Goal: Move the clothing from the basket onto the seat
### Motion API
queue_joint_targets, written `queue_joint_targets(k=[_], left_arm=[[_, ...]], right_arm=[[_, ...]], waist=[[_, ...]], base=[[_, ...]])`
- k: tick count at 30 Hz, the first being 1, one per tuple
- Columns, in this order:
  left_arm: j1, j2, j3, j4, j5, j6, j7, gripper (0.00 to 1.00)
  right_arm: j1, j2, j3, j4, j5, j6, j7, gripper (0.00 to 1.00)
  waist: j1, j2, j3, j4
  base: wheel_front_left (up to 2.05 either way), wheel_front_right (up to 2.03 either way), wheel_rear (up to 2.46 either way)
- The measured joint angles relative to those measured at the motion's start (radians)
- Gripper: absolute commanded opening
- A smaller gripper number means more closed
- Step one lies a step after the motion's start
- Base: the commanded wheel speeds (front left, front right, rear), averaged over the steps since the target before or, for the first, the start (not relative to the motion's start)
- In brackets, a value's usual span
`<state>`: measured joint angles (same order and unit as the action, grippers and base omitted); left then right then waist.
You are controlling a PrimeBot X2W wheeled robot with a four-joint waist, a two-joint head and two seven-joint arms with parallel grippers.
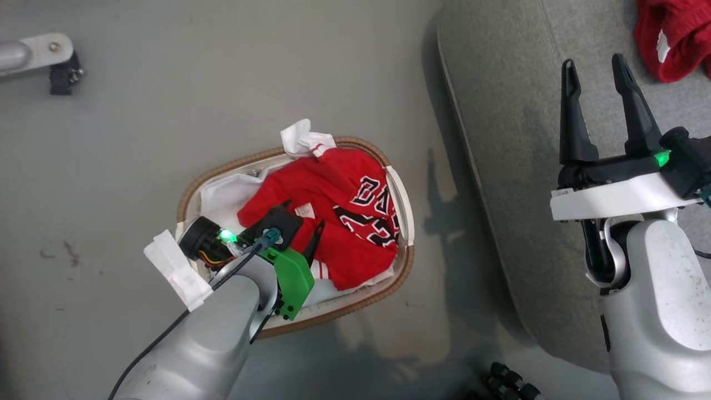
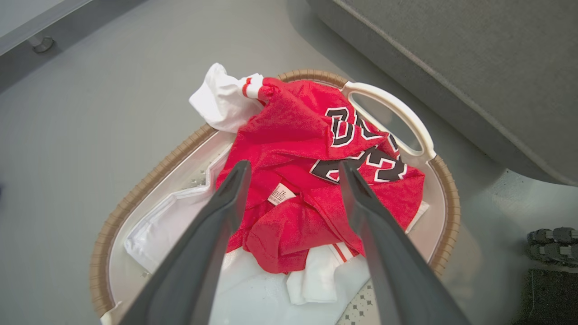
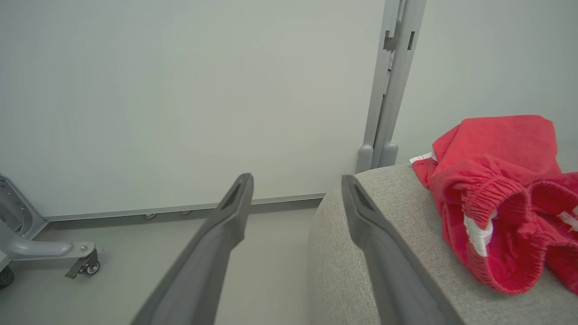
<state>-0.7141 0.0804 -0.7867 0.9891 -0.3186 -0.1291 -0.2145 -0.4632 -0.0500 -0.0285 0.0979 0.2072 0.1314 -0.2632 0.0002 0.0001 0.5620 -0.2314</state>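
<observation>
A red jersey (image 1: 339,211) (image 2: 298,153) with black-and-white letters and numbers lies crumpled in the oval basket (image 1: 402,266) (image 2: 135,198), on the white liner (image 2: 253,298). My left gripper (image 1: 303,222) (image 2: 293,169) hangs open just above the jersey, its fingers either side of the small white label. A second red garment (image 1: 672,36) (image 3: 501,198) with white trim lies on the grey seat (image 1: 516,166) (image 3: 361,253). Above the seat's edge my right gripper (image 1: 594,66) (image 3: 295,185) stands open and holds nothing.
A grey frame leg with a caster (image 1: 55,61) (image 3: 83,266) stands on the floor at the far left. A pale wall with a vertical grey post (image 3: 390,81) rises behind the seat. Dark wheels (image 1: 511,383) sit at the bottom near the seat.
</observation>
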Motion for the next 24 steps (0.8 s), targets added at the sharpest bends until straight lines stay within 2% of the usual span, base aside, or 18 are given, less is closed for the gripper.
queue_joint_targets(k=[14,24], left_arm=[[-0.094,0.059,-0.147,0.114,-0.132,0.000,0.056,1.00],[-0.137,0.067,-0.175,0.156,-0.222,0.000,0.099,1.00]], right_arm=[[-0.046,-0.001,0.041,-0.126,0.077,0.000,0.000,1.00],[-0.051,0.000,0.070,-0.144,0.100,0.000,0.000,1.00]], waist=[[0.0000,0.0000,0.219,-0.139],[0.0000,0.0000,0.314,-0.211]], base=[[0.00,0.00,0.00],[0.00,0.00,0.00]])
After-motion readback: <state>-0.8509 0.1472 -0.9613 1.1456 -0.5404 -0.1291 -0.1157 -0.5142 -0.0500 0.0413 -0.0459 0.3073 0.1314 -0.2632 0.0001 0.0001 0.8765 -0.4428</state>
